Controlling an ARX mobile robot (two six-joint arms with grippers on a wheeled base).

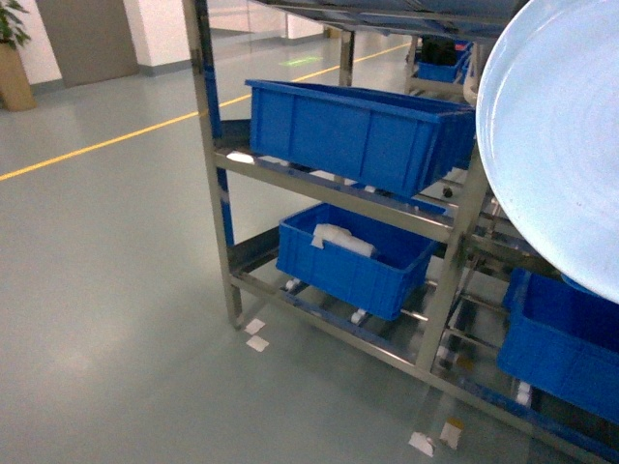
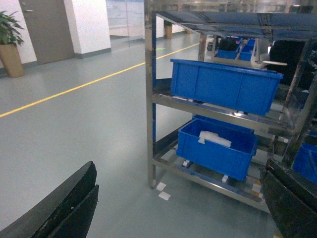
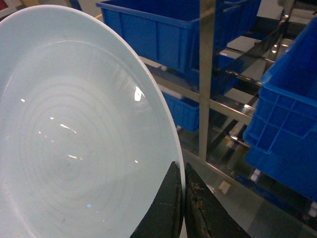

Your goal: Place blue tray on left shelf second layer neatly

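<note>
A grey-green floor (image 1: 106, 290) with a yellow line (image 1: 106, 143) across it fills the left of the head view. On it stands a steel rack (image 1: 215, 174) with square uprights and slatted tiers. The second layer (image 1: 338, 191) of this rack carries a large blue crate (image 1: 358, 130), which takes up most of that tier's visible width. The tier below holds a smaller blue crate (image 1: 353, 256) with white packaging (image 1: 338, 239) lying inside it. To the right, past the next upright, another blue crate (image 1: 561, 343) sits low down. White tape marks (image 1: 256, 333) lie on the floor by the rack's foot. A potted plant (image 2: 10, 42) stands near a door (image 2: 44, 27) at the far left.

The blue tray (image 3: 74, 134) is held up in the air on the right, tilted so its pale round face looks toward the cameras; it is in front of the rack and not resting on any tier. The right claw (image 3: 180, 198) is clenched on the tray's rim at the lower right edge, one dark finger on each side of it. The left claw (image 2: 178, 203) is released, its two dark fingers (image 2: 64, 208) spread wide at the bottom corners of the left wrist view, grasping nothing.
</note>
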